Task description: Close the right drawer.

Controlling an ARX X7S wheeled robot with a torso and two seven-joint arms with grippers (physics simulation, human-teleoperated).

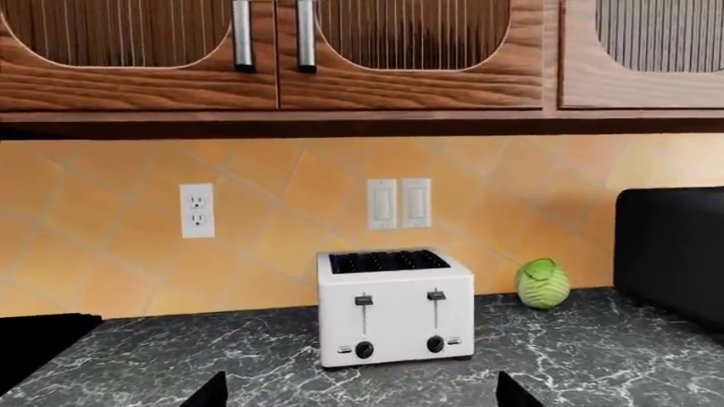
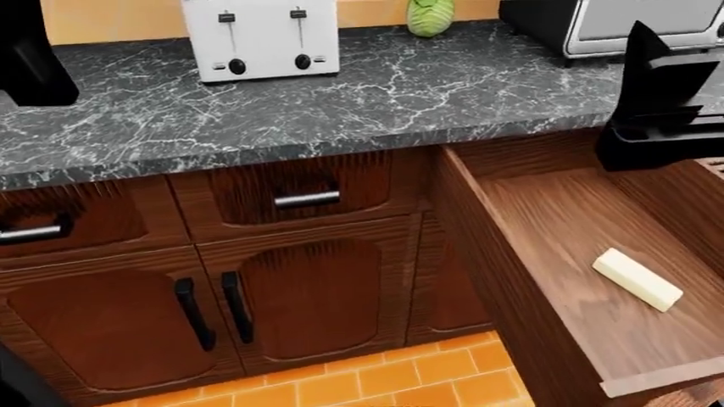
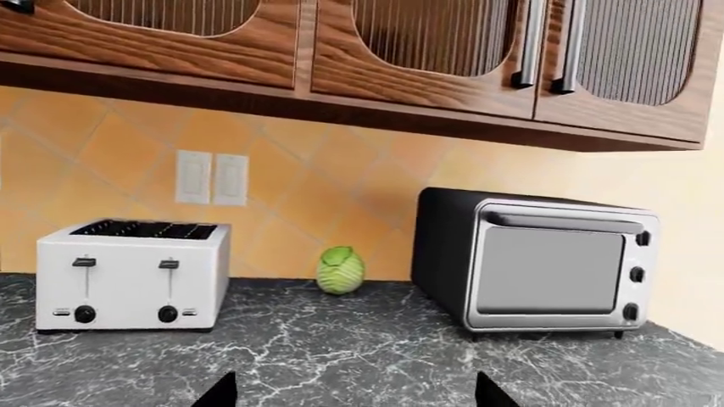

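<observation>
Right drawer point(image 2: 565, 246): nearest the head camera, pulled far out from under the counter at the lower right of the head view; its grained plank floor and side walls are exposed, and its front panel falls outside the view.
Butter stick point(image 2: 637, 279): pale block lying flat and at an angle on the drawer floor, toward the right side, apart from the walls.
Right gripper point(image 2: 662, 102): dark body hanging above the open drawer's back right part, at the counter edge; in the right wrist view point(image 3: 353, 392) only two dark finger tips show, set well apart with nothing between them, so the jaws stand wide open and empty.
Left gripper point(image 1: 359, 392): two dark tips spread far apart over the counter, gripping nothing; it faces the toaster.
Counter point(image 2: 453, 93): dark marbled stone top.
Toaster point(image 2: 260, 38): white, four slots, two levers and two knobs, standing at the back of the counter.
Cabbage point(image 2: 430, 17): small green head beside the toaster, against the tiled wall.
Toaster oven point(image 3: 543, 263): black and silver, right of the cabbage.
Closed drawer front point(image 2: 305, 191): left of the open drawer, with a horizontal metal bar handle.
Cabinet doors point(image 2: 215, 314): below it, shut, with vertical black handles.
</observation>
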